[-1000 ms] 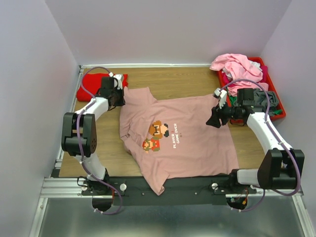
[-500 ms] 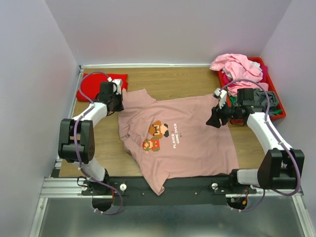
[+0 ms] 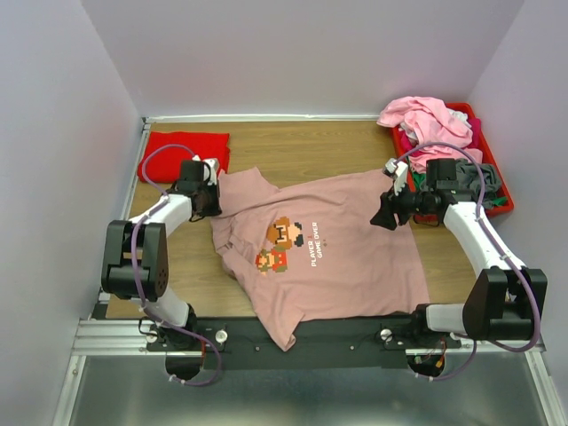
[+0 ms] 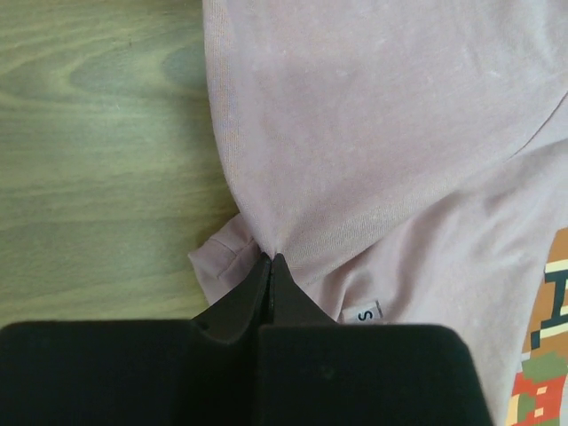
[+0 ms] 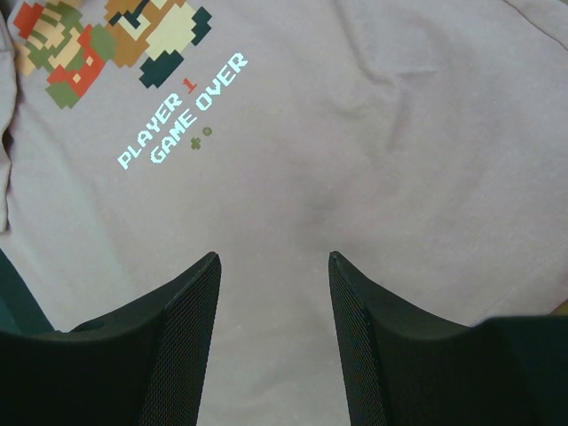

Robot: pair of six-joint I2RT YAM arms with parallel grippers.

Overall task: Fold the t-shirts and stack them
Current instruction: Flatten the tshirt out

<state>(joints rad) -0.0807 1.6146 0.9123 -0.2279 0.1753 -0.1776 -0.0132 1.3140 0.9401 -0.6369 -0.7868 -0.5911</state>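
A dusty-pink t-shirt with a pixel print lies spread across the table, one corner hanging over the near edge. My left gripper is shut on the shirt's left edge near the sleeve; in the left wrist view the closed tips pinch a fold of pink cloth. My right gripper is open and hovers over the shirt's right part; in the right wrist view it frames bare pink cloth. A folded bright red t-shirt lies at the back left.
A red plastic bin at the back right holds a heap of light pink, grey and magenta shirts. Purple walls close in the table on three sides. Bare wood shows behind the spread shirt.
My left gripper has pulled the shirt's left edge toward me and away from the red shirt, which now shows more fully. My right gripper has not moved.
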